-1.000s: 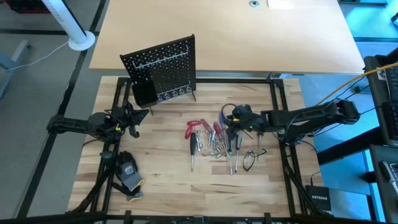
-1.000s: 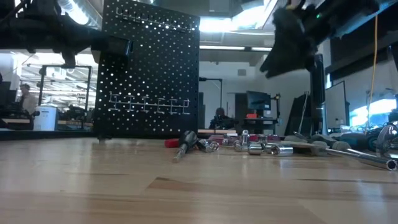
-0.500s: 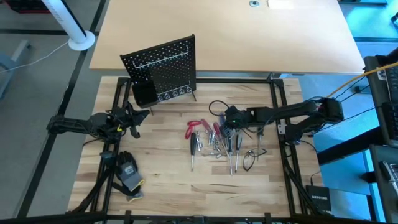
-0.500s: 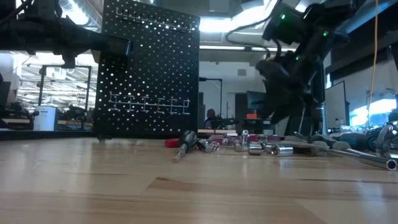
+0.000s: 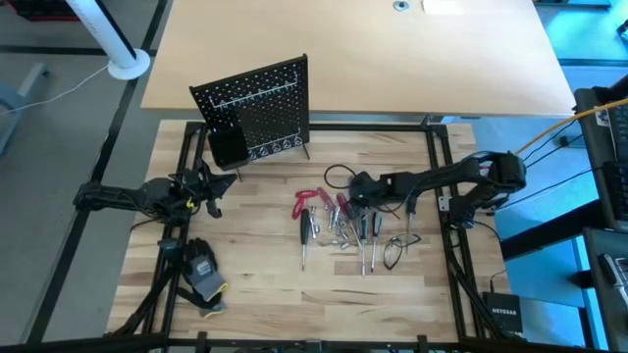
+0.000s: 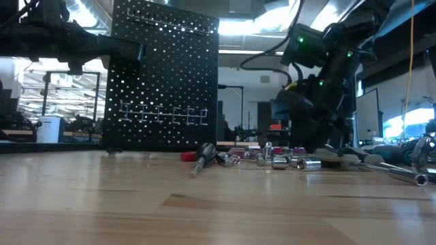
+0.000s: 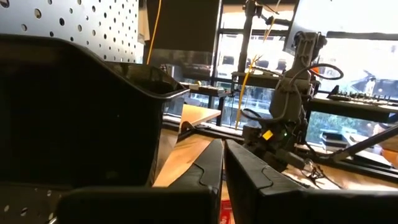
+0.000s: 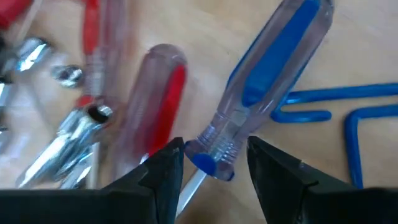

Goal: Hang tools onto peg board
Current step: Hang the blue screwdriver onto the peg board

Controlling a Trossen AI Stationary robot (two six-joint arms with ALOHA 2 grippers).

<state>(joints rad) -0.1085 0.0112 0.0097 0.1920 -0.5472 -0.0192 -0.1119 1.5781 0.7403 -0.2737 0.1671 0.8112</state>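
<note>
The right hand point(image 8: 211, 163) is low over the heap of tools, its two dark fingers point(image 8: 163, 167) spread apart and straddling the neck of a clear-handled screwdriver with a blue core point(image 8: 273, 81), which lies flat on the pale wooden tabletop point(image 5: 255, 284); nothing is gripped yet, so the step in hand looks like the first pick of a tool. Just beside it lies a clear-handled screwdriver with a red core point(image 8: 155, 106), near enough that the finger on that side may nudge it as the hand closes; silver metal bits point(image 8: 59, 146) lie on the red one's far side and bent blue wire hooks point(image 8: 348, 118) on the blue one's other side. The next move, as I judge it, calls for settling a little lower, closing squarely on the blue handle, then lifting it clear of the heap. In the high view the pile point(image 5: 339, 221) sits mid-tabletop with red-handled pliers point(image 5: 306, 200) at its edge, and a grey-black glove point(image 5: 204, 270) lies toward the left front corner. The left hand point(image 5: 206, 189) waits clenched and empty just in front of the black box-shaped bin point(image 5: 227, 147). Farthest back stands the upright black perforated peg board point(image 5: 257, 103), well apart from the tools, with no tool on it that I can make out.
</note>
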